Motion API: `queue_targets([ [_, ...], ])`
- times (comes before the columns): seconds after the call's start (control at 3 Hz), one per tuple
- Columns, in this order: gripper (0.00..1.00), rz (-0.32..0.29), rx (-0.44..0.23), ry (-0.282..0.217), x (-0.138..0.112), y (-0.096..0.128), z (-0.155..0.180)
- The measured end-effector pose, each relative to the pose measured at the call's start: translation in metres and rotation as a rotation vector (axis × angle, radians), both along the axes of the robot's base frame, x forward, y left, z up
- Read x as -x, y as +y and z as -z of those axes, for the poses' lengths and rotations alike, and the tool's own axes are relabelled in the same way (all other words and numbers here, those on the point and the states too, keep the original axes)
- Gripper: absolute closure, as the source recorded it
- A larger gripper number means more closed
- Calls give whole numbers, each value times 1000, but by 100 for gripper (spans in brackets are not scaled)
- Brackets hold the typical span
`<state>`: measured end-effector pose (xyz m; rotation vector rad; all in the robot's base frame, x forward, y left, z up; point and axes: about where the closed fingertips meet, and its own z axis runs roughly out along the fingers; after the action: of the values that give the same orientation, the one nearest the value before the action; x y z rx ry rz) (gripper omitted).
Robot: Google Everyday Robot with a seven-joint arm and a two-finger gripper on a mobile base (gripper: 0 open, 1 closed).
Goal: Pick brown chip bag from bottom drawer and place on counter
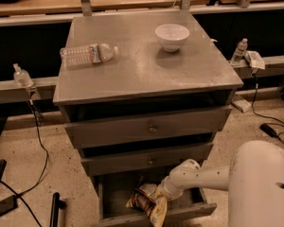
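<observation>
My hand (164, 191) is low in the middle of the frame, inside the bottom drawer (199, 211), right against the brown chip bag (146, 203). My hand is closed, and I cannot tell if it has the bag. The bag is crinkly and slippery, so it could slide out and drop. It could also bump the drawer above (146, 160) when I lift. The bottom drawer stands open with just the bag in it. Up on the counter (142, 74), the white bowl (172, 36) looks empty, and a water bottle (87, 54) lies on its side.

No legible text on bottle label (95, 53) or brown chip bag (143, 200) in bottom drawer (193, 211)
</observation>
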<state>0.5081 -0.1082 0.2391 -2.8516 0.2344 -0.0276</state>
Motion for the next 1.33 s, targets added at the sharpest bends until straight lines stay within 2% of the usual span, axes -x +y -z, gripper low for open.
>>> queue_targets([
  [0.33,100,-40,-58,-65,12,7,-56],
  [0.67,100,-88,-123,-135,25,17,-135],
  [1.0,100,-78,-232,-117,32,20,-170],
  [1.33,100,-187,-323,-148,40,28,-212],
])
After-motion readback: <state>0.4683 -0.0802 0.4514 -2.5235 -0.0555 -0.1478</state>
